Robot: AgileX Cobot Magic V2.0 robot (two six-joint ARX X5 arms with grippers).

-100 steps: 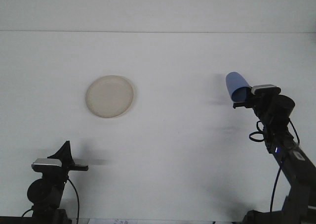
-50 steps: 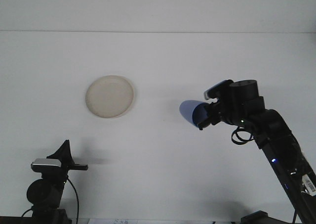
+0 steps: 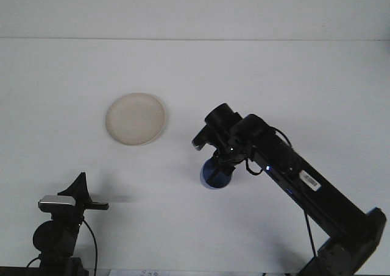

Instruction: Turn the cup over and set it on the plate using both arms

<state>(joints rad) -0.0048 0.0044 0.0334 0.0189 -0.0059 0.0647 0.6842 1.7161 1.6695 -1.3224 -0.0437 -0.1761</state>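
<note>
— Where's the cup?

— I see the blue cup (image 3: 214,176) held by my right hand (image 3: 220,166), to the lower right of the plate (image 3: 135,119) and clearly apart from it. Its open mouth shows under the wrist; I can't say whether it touches the table (image 3: 195,75).

— And the grip?

— The right hand is closed on the cup's rim from above, with the arm reaching in from the lower right corner. One finger shows inside the cup's open mouth.

— The plate?

— Cream, round, lying flat on the white table with nothing on it.

— Your other arm?

— My left hand (image 3: 81,186) sits well below the plate, slightly to its left, near the front edge. It holds nothing, and I can't tell how far open it is.
</note>
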